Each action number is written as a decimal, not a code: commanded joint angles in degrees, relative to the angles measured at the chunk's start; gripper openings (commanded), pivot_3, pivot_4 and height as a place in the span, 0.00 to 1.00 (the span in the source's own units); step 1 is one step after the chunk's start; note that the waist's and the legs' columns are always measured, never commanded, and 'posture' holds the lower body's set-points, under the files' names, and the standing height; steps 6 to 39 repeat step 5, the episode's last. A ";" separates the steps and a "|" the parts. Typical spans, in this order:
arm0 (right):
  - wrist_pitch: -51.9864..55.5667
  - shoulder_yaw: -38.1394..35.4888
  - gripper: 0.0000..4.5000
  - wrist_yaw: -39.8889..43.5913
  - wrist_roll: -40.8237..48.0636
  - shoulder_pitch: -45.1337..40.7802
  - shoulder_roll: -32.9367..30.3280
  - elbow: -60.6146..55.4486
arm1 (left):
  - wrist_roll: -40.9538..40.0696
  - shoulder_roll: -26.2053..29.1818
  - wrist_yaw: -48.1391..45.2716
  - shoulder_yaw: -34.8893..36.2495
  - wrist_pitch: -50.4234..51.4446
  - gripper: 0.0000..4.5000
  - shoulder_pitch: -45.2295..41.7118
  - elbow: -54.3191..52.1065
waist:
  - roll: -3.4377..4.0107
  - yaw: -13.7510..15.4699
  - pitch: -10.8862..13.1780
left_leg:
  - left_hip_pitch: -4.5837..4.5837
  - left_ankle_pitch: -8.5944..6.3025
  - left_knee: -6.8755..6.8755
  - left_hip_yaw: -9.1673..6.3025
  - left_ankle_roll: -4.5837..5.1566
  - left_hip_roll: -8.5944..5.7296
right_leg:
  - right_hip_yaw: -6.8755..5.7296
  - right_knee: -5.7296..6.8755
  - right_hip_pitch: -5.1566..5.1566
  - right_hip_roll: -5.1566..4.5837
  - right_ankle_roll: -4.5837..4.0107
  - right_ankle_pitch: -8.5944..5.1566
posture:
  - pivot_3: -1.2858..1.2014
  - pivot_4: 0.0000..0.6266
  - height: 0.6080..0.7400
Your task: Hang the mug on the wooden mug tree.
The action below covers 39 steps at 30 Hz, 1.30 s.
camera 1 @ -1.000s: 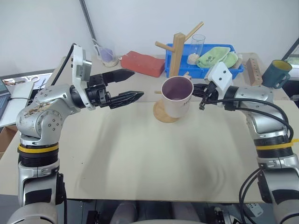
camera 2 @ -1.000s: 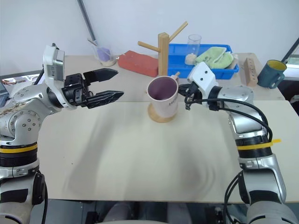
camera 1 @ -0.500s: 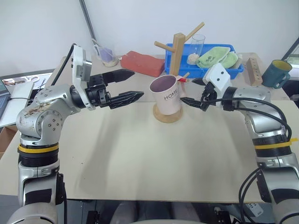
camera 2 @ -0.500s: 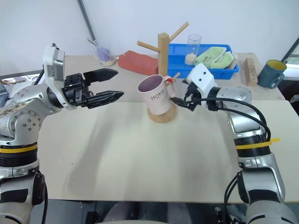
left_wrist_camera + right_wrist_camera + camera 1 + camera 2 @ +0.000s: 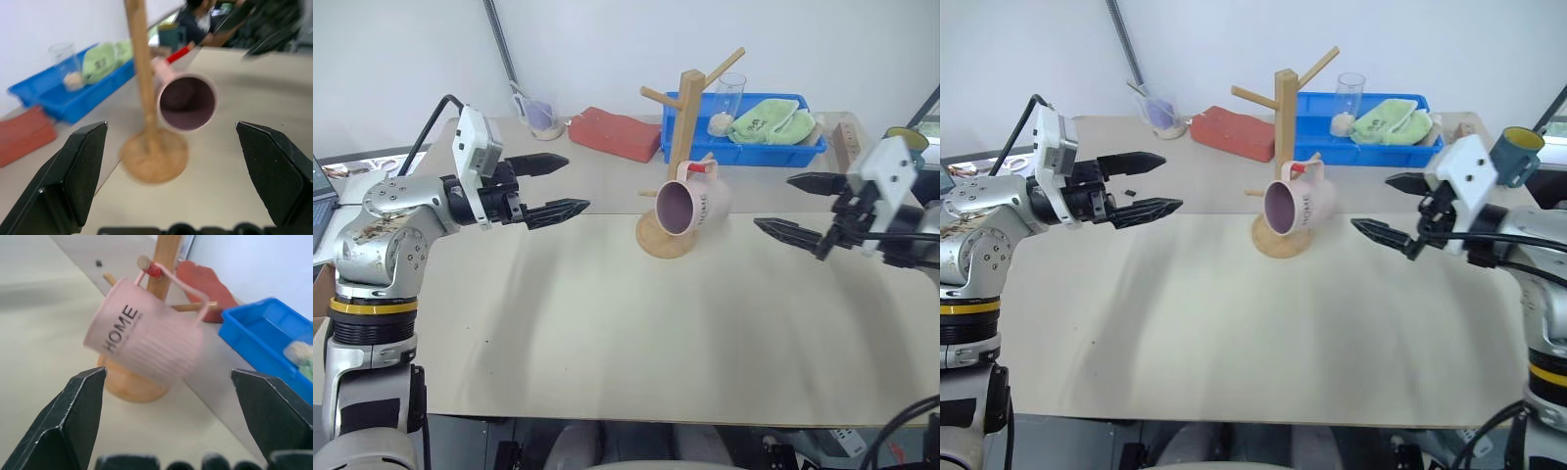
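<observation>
One mug (image 5: pixel 683 205), one peg, and it's hanging! The pale pink mug dangles by its loop handle from the short red-tipped peg (image 5: pixel 154 270) low on the mug tree (image 5: pixel 686 108), tipped over so its dark purple mouth faces out toward the near edge of the tabletop (image 5: pixel 607 323), its body just above the tree's round base. Neither gripper is touching it. The right gripper (image 5: pixel 803 204) sits well apart from the tree on the robot's right, fingers spread wide and holding nothing; the left gripper (image 5: pixel 553 186) hovers on the other side of the tree, also spread wide and empty.

Now the risk. That peg is short, and the handle looks hooked near its tip rather than deep against the post, though the wrist views are soft here, so I can't say how far on it sits. If the mug is swinging, as its smeared outline hints, it could rock the loop off the red tip and drop onto the base or the tabletop. A careless sweep of either gripper back past the tree could knock the post or the mug and do the same. The tree itself carries all the load on one side, so a hard nudge might tip it.

Writing to read: "HOME" in dark capitals on the mug's ribbed side, clear in the right wrist view. Nothing else legible near the tree.
</observation>
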 commanded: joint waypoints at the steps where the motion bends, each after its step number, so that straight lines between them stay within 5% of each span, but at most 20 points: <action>1: 4.65 -7.46 0.99 -2.04 5.43 0.95 -1.79 -6.27 | 3.28 1.40 -0.99 -0.48 -3.68 1.00 -2.87 2.41 | -0.01 0.07 0.00 | -0.01 0.00 0.00 0.00 0.00 0.00 | 0.00 0.00 0.00 0.00 0.00 0.00 | 0.52 0.24 1.00; 39: 5.94 -8.19 0.99 -4.74 7.24 1.75 -1.64 -8.12 | 4.06 0.43 -3.16 -1.33 -5.94 1.00 -5.18 5.69 | -0.02 0.13 0.01 | 0.00 0.00 0.00 0.00 0.00 0.00 | 0.00 -0.01 0.00 -0.01 0.01 -0.01 | 0.52 0.24 1.00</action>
